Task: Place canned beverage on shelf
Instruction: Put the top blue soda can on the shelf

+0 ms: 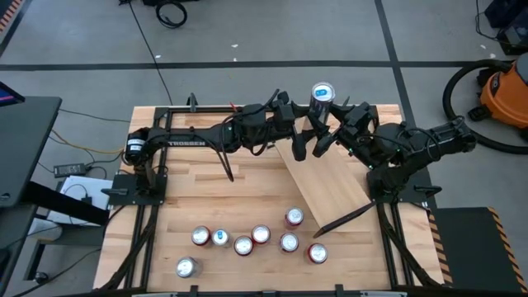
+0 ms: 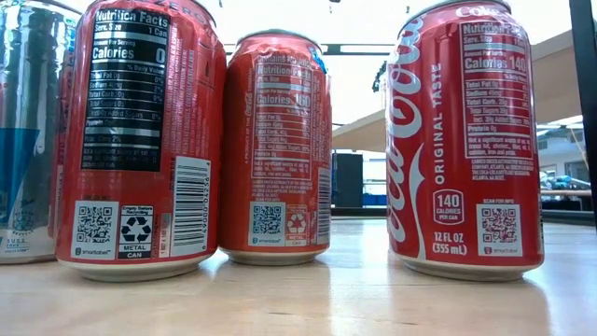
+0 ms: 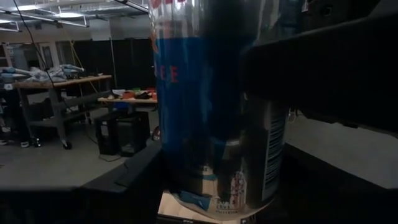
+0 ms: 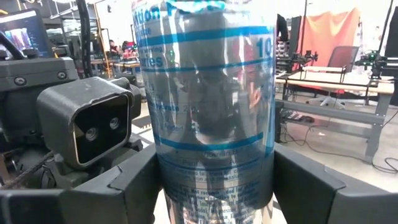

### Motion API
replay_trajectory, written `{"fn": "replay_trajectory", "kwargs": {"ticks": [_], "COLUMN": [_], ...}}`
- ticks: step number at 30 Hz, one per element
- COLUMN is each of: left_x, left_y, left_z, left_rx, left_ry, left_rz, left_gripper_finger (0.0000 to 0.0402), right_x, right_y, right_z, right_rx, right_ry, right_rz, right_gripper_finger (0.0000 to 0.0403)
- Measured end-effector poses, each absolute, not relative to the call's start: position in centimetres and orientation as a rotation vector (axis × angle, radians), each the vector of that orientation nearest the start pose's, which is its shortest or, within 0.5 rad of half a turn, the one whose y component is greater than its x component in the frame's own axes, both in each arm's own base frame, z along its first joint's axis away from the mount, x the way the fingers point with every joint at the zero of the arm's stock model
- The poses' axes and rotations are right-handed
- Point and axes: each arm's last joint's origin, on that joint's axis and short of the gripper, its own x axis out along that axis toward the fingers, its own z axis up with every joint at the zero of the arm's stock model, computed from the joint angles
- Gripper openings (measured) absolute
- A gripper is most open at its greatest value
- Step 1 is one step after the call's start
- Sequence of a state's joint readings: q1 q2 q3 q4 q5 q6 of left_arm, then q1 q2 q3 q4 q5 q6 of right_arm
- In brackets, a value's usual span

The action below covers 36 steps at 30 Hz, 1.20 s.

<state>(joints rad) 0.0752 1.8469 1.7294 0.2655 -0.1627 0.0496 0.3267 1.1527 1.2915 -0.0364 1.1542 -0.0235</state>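
Observation:
A tall silver and blue can point(image 1: 322, 93) stands upright at the far end of the shelf point(image 1: 330, 177). The shelf is a light wood plank lying slantwise on the table's far right, with thin black rails point(image 1: 340, 219) at its ends. Both arms meet at the can: my left gripper point(image 1: 307, 124) comes from the left and my right gripper point(image 1: 337, 125) from the right. The can fills the left wrist view point(image 3: 217, 106) and the right wrist view point(image 4: 211, 106). Light wood shows just under the can's base point(image 3: 177, 205). I cannot tell whether the base touches it. My left gripper has the can's lower body point(image 3: 180, 162) between its two fingers, coming level from the table's left. One finger point(image 3: 140, 174) lies against the can's side; the other is lost in the dark. The can is upright. My right gripper pinches the can's body higher up between its two fingers point(image 4: 134, 183), one on each side. It comes about level from the table's right. The can stands upright in the hold.
Several cans, mostly red, stand near the table's front edge point(image 1: 247, 241); they fill the low view point(image 2: 280, 149). Black frame bars point(image 1: 153, 223) run along the table's left and right sides. Bare wood lies left of the shelf point(image 1: 206, 190).

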Motion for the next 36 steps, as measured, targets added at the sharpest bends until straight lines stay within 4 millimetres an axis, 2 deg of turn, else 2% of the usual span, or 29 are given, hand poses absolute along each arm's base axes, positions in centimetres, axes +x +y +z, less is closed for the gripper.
{"fn": "replay_trajectory", "kwargs": {"ticks": [7, 19, 28, 36], "left_x": [43.7, 43.7, 43.7, 43.5], "left_y": [3.8, 3.9, 4.2, 5.7], "left_z": [39.7, 39.3, 38.6, 38.1], "left_rx": [0.067, 0.070, 0.005, -0.067], "left_ry": [-0.094, -0.048, 0.017, 0.065], "left_rz": [0.243, 0.238, 0.042, -0.102], "left_gripper_finger": [0.0257, 0.0256, 0.0256, 0.0256], "right_x": [21.3, 21.1, 19.4, 18.0], "right_y": [4.6, 4.5, 4.7, 4.4], "right_z": [44.9, 45.0, 45.5, 44.5], "right_rx": [0.054, 0.035, 0.073, 0.170], "right_ry": [-0.064, -0.057, -0.073, 0.001], "right_rz": [-0.826, -0.817, -0.726, -0.608], "right_gripper_finger": [0.0289, 0.0290, 0.0290, 0.0290]}}
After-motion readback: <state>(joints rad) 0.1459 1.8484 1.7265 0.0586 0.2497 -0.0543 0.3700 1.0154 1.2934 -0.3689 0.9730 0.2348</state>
